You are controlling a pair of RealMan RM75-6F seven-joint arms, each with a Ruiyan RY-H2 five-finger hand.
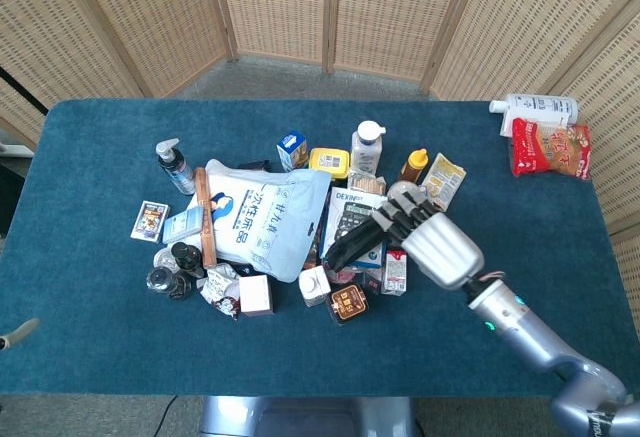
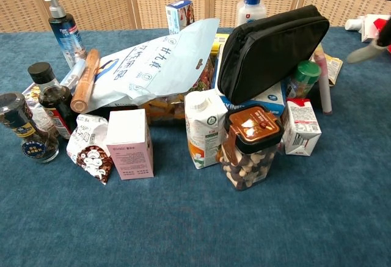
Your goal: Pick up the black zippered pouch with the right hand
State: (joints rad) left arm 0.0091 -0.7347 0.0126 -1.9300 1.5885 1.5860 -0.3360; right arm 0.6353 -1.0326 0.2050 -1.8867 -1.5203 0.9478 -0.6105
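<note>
On the blue table [image 1: 90, 357] we see the black zippered pouch [image 2: 269, 50] propped at a tilt atop the heap, against a boxed item. Our right hand [image 1: 428, 241] hovers over its upper end, fingers [image 1: 392, 219] spread, grasping nothing; the left hand is barely visible.

A staged robot test area, not a lived-in room: a table [image 1: 90, 357] covered in blue carpet-like cloth stands before folding woven-cane screens [image 1: 280, 7], with mixed groceries and toiletries heaped at its centre and a robot arm [image 1: 520, 322] reaching in from the near right.
</note>
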